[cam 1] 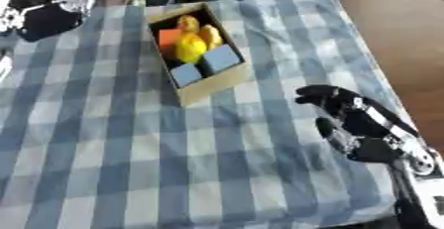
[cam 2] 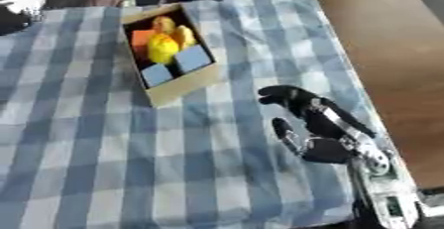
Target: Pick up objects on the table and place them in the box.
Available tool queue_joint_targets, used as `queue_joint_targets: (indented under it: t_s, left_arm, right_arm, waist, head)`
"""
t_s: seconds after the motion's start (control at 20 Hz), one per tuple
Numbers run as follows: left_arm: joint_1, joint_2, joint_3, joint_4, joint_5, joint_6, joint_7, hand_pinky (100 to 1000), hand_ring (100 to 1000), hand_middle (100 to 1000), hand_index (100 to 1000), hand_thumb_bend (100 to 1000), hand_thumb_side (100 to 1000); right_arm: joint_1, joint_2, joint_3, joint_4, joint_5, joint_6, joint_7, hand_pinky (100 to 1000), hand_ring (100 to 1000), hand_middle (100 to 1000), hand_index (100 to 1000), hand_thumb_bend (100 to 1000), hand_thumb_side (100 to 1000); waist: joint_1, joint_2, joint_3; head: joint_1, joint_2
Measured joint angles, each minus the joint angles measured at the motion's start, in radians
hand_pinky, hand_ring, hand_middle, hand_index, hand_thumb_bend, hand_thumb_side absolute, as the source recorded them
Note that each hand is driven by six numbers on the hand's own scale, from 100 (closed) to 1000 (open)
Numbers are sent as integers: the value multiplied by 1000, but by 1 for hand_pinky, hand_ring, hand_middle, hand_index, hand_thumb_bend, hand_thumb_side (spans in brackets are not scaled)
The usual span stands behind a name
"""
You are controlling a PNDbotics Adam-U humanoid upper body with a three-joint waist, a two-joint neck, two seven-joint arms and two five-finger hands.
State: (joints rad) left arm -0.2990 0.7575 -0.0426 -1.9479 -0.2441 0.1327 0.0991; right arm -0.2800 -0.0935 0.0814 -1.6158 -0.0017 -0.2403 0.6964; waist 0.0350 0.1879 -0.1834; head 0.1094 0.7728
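Two hands show in the left eye view: the left hand, at the top left edge, and the right hand (cam 1: 347,119), low at the right over the checked cloth (cam 1: 104,163), fingers curled and holding nothing. The box (cam 1: 212,85) lies up and to its left, well apart, its long axis slanting away, and holds yellow pieces (cam 1: 191,46), an orange piece (cam 1: 167,37) and blue blocks (cam 1: 220,57). In the right eye view no loose object shows on the cloth, and bare brown bench (cam 2: 381,49) runs along the right. The left hand shows in both views.
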Motion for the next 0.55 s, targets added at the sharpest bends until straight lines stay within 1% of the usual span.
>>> queue_joint_targets:
  t_s: [0.05,0.2,0.25,0.35,0.55]
  left_arm:
    - [26,-17,7,-14,16,-8,11,695,623,614,763,100,515]
    - [95,-89,18,-31,54,-39,41,695,620,609,758,100,564]
    - [115,-116,19,-32,64,-49,49,694,616,602,753,100,599]
    - [152,-170,22,-32,79,-62,65,694,615,601,751,100,621]
    - [203,-271,22,-32,101,-74,83,696,614,600,752,100,667]
  right_arm:
    - [0,0,-1,0,0,1,-2,1000,868,860,888,100,340]
    - [6,0,-9,-1,0,2,-12,1000,866,858,887,100,350]
    - [8,0,-11,-2,0,2,-15,1000,865,857,886,100,361]
    - [8,0,-15,-6,-2,1,-22,1000,864,857,886,100,369]
    - [8,0,-28,-15,-10,2,-37,1000,863,856,884,100,384]
  waist:
    - [0,-3,5]
    - [0,-4,22]
    - [0,-6,27]
    - [0,-13,32]
    - [-3,-14,49]
  head:
    - [1,0]
    - [4,0]
    - [7,0]
    - [13,0]
    - [20,0]
